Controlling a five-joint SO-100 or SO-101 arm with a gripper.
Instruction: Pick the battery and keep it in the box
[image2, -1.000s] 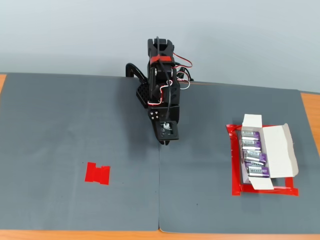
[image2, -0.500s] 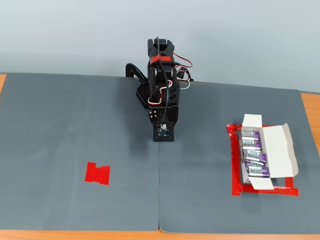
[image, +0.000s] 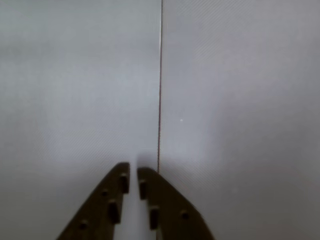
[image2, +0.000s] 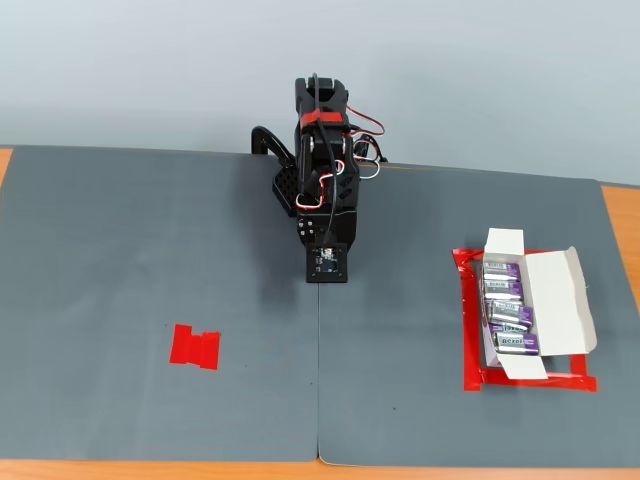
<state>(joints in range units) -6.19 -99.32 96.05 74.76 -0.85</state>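
Note:
The white box (image2: 562, 300) lies open at the right of the fixed view, with several purple batteries (image2: 506, 304) lined up inside it. No battery lies loose on the mat. The black arm (image2: 322, 190) is folded at the back centre, far left of the box. In the wrist view my gripper (image: 133, 172) points at bare grey mat, its dark fingers (image: 115, 200) nearly touching with nothing between them.
A red tape rectangle (image2: 470, 345) outlines the box. A flat red tape patch (image2: 195, 346) sits on the left half of the grey mat (image2: 120, 250). A seam (image: 160, 85) between two mat sheets runs down the middle. Wooden table edges show at the sides.
Since a second ago the wrist end has turned square and drawn back a little toward the arm's base. It has held still for the last half second.

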